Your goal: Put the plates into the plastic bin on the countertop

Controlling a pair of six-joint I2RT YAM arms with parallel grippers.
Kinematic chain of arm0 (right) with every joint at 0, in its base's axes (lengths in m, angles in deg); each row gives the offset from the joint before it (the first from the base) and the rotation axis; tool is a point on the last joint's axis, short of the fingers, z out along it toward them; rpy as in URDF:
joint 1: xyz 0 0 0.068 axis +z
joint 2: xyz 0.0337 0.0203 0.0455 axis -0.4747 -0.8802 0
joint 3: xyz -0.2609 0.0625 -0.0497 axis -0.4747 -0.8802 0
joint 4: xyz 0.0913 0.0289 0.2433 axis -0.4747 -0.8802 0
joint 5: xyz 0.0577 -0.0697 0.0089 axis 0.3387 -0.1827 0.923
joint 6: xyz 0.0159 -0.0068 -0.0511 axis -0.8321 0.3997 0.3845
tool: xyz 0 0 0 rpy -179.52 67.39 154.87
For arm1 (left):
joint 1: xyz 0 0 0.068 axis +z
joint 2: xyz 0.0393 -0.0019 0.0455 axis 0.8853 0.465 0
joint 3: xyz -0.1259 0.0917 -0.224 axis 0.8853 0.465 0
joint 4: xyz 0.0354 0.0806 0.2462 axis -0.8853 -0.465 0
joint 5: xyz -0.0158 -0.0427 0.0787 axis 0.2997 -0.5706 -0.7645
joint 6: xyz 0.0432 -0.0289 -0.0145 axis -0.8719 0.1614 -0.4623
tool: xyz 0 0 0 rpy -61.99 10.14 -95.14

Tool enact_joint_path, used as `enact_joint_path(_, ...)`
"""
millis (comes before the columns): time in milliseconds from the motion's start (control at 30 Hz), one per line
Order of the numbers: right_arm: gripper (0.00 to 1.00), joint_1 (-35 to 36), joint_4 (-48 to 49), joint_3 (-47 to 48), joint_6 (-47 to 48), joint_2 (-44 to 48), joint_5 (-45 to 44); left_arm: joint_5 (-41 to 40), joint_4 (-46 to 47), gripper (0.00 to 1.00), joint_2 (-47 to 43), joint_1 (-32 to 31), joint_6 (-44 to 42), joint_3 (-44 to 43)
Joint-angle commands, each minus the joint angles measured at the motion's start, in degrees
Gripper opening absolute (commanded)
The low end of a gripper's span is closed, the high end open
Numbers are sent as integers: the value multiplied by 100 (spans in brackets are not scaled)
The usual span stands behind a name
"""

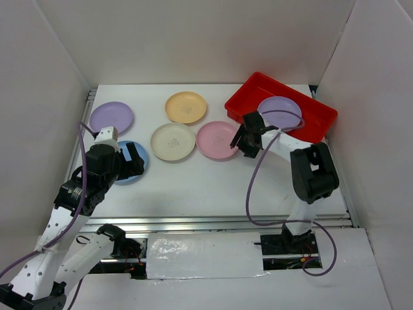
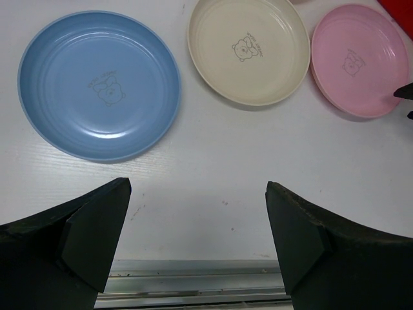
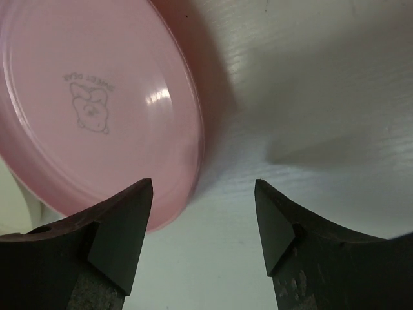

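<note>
Left gripper [image 2: 197, 187] hangs wide open over the countertop [image 1: 193, 187], the blue plate [image 2: 100, 84] just ahead of its fingers; I would keep it parked there. Pink plate [image 3: 97, 103] lies flat; your right gripper [image 3: 203, 187], arm reached forward and wrist pitched down, is open with the plate's rim in the gap; lower until one finger slips under that rim, then pinch. The plastic bin [image 1: 258, 84] stands just to the right; one lilac plate [image 1: 279, 111] lies in it.
</note>
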Motion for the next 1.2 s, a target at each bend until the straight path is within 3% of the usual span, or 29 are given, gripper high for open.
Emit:
enact_joint_path(0,71,90,268,668,-89,-396,-280,-47,192,99,-98,8,-49,-27)
enact_joint_path(100,66,90,92,933,-80,-853,-350,-38,183,99,-98,17,-49,-27)
enact_joint_path(300,30,90,100,758,-141,-925,-394,-3,201,99,-125,17,-75,-27)
enact_joint_path(367,22,99,48,662,-150,-732,-499,6,201,99,-125,17,-75,-27)
enact_joint_path(400,9,116,39,600,-150,-635,-534,6,201,99,-107,17,-75,-27)
enact_joint_path(467,0,108,12,390,-194,-293,-657,6,201,99,-125,17,-75,-27)
enact_joint_path(733,0,205,-383,-340,-72,1867,-896,15,210,99,-133,17,-75,-27)
enact_joint_path(867,0,-242,-602,-17,210,2442,-693,-3,210,99,-151,8,-67,-18)
enact_joint_path(967,0,-1042,-883,659,491,2118,-465,-38,192,99,-160,17,-49,-27)
enact_joint_path(1100,0,-2287,-1428,1906,641,619,-227,-29,201,99,-195,17,-49,-18)
enact_joint_path(1167,0,-2554,-1683,2628,641,159,-16,-47,192,99,-204,17,-40,-18)
